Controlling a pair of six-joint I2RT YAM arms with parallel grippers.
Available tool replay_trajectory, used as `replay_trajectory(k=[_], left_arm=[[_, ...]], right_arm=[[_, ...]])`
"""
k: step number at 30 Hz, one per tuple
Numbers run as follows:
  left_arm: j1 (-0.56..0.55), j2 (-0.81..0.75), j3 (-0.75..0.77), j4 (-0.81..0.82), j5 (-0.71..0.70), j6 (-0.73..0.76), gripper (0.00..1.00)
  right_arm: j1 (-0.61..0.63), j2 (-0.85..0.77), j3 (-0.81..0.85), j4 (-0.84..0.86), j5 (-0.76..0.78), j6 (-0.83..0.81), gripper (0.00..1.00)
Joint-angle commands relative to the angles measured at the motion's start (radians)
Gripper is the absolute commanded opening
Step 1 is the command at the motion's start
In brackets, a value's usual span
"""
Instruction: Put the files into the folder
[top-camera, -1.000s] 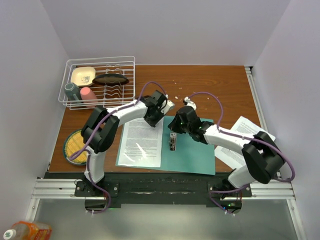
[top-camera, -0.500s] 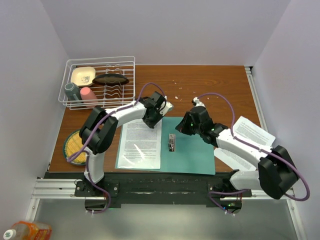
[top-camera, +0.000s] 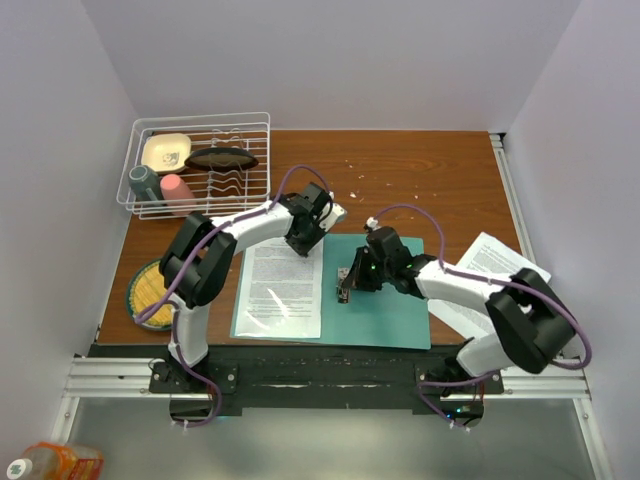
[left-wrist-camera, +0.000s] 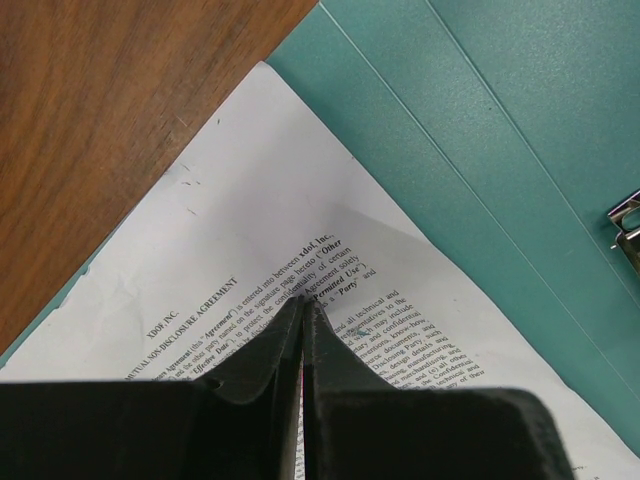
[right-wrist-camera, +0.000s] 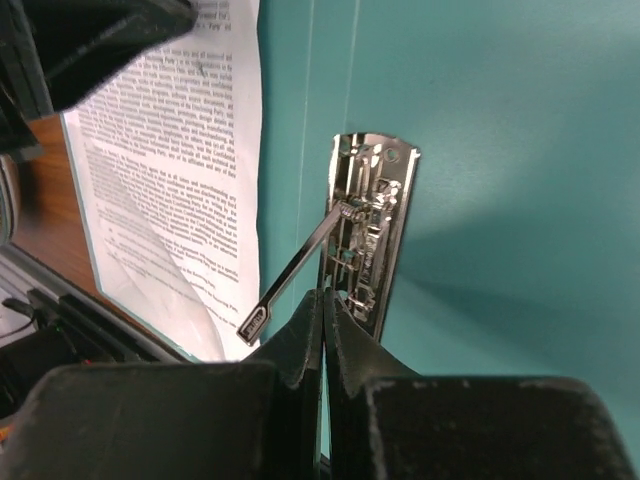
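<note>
The teal folder (top-camera: 385, 300) lies open on the table's front middle. One file (top-camera: 283, 285) lies on its left half. More files (top-camera: 492, 268) lie at the right, partly under my right arm. My left gripper (top-camera: 306, 240) is shut, with its tips resting on the top of the sheet (left-wrist-camera: 250, 230); the tips (left-wrist-camera: 302, 305) show in the left wrist view over the folder (left-wrist-camera: 500, 120). My right gripper (top-camera: 353, 280) is shut, its tips (right-wrist-camera: 325, 293) at the near end of the metal clip (right-wrist-camera: 372, 230). The clip's lever (right-wrist-camera: 295, 270) sticks up at a slant.
A white wire dish rack (top-camera: 262, 150) with a bowl, cups and a dark dish stands at the back left. A yellow round mat (top-camera: 150, 290) lies at the front left. Crumbs are scattered on the wood behind the folder. A bottle (top-camera: 50, 462) is below the table edge.
My right gripper swung off to the right of the clip, then came back down to its near end. My left gripper shifted slightly left and stays on the sheet.
</note>
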Motion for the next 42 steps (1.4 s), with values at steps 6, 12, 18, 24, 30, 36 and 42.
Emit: replay_trajectory(k=[6, 12, 18, 24, 30, 36, 42], left_arm=[[0.006, 0.013, 0.034, -0.016, 0.010, -0.014, 0.07], [0.006, 0.007, 0.028, -0.016, 0.010, -0.011, 0.07], [0.006, 0.002, 0.022, -0.008, 0.009, -0.013, 0.07], [0.004, -0.005, 0.013, -0.004, 0.010, -0.010, 0.07], [0.004, -0.016, 0.008, -0.005, 0.010, -0.010, 0.06], [0.006, -0.038, -0.001, -0.004, 0.010, -0.008, 0.06], [0.004, -0.044, 0.007, -0.015, 0.033, -0.004, 0.06]], right_arm=[[0.095, 0.160, 0.050, 0.104, -0.072, 0.029, 0.00], [0.091, 0.109, 0.067, 0.107, 0.011, 0.058, 0.00], [0.066, 0.092, 0.047, 0.181, 0.003, 0.138, 0.00], [0.066, 0.039, -0.023, 0.267, 0.045, 0.250, 0.00], [0.065, 0.003, -0.057, 0.259, 0.132, 0.291, 0.00], [0.063, 0.029, -0.051, 0.267, 0.166, 0.297, 0.00], [0.054, 0.108, 0.001, 0.294, 0.166, 0.285, 0.00]])
